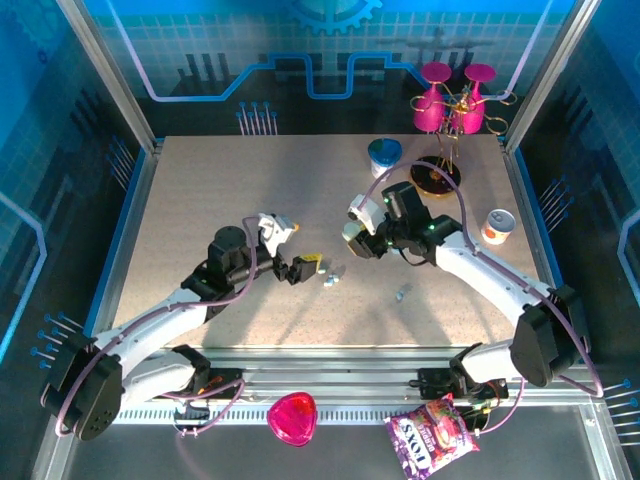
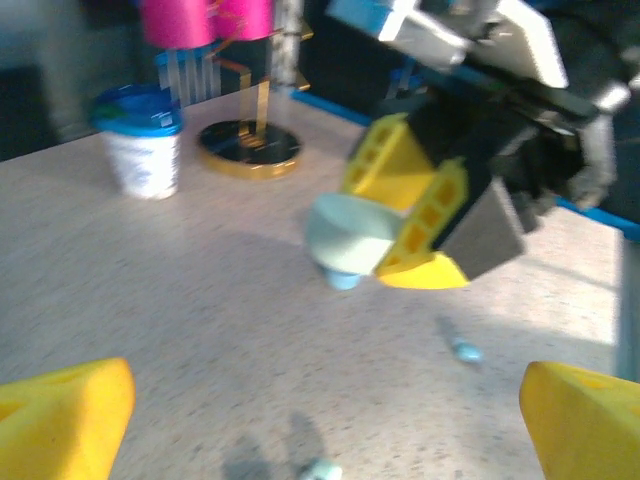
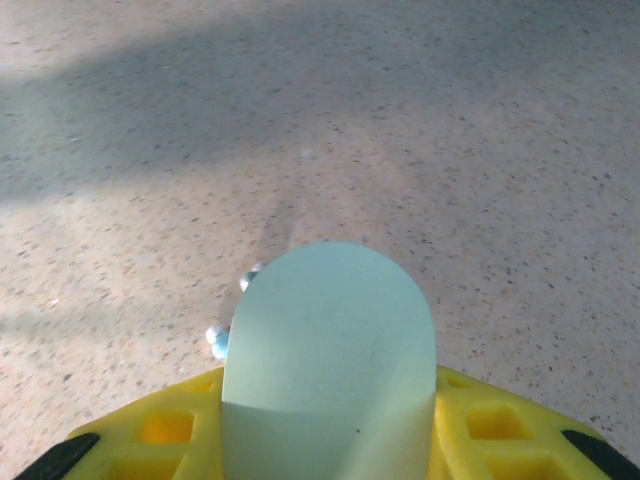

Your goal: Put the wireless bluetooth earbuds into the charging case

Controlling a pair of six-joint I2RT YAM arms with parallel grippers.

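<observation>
Table's (image 1: 200,180) left lies open; cup (image 1: 384,156), stand (image 1: 437,175), can (image 1: 497,226) crowd right.

charging case (image 3: 330,350) base cut off at bottom edge; earbuds (image 3: 217,340) half hidden behind it, blurred.

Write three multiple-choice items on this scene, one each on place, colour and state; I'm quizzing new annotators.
1. Where is the charging case? A in the left gripper B in the right gripper C lying loose
2. The white cup has a lid that is: A blue B red C green
3. The left gripper is: A shut B wide open C half shut
Answers: B, yellow fingers clamp it; A, the lid shows blue; B, its fingers stand far apart.
</observation>
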